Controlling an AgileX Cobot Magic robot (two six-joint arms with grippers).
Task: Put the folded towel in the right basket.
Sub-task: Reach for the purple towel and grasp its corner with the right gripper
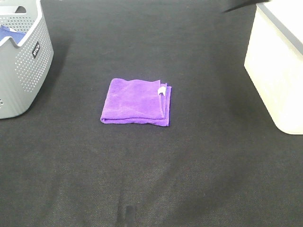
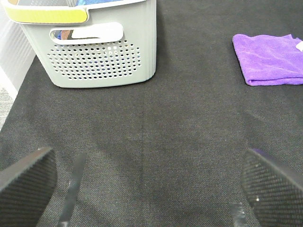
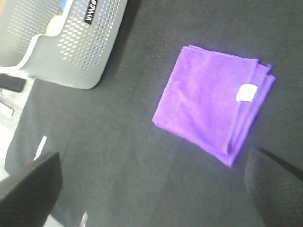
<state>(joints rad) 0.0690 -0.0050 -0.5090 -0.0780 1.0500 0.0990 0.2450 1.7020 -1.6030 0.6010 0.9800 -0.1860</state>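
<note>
The folded purple towel (image 1: 136, 102) lies flat on the black mat in the middle, with a white tag (image 1: 162, 90) at its right edge. The right basket (image 1: 277, 71) is cream and stands at the far right. Only the tip of my right gripper shows in the exterior high view. My left gripper (image 2: 150, 182) is open and empty over the mat; the towel (image 2: 270, 59) lies well ahead of it and off to one side. My right gripper (image 3: 151, 187) is open and empty, held high, with the towel (image 3: 213, 106) below and ahead of its fingers.
A grey perforated basket (image 1: 21, 61) with blue cloth (image 1: 9, 34) inside stands at the far left; it also shows in the left wrist view (image 2: 102, 56) and the right wrist view (image 3: 80, 42). A dark sliver (image 1: 244, 5) crosses the top right.
</note>
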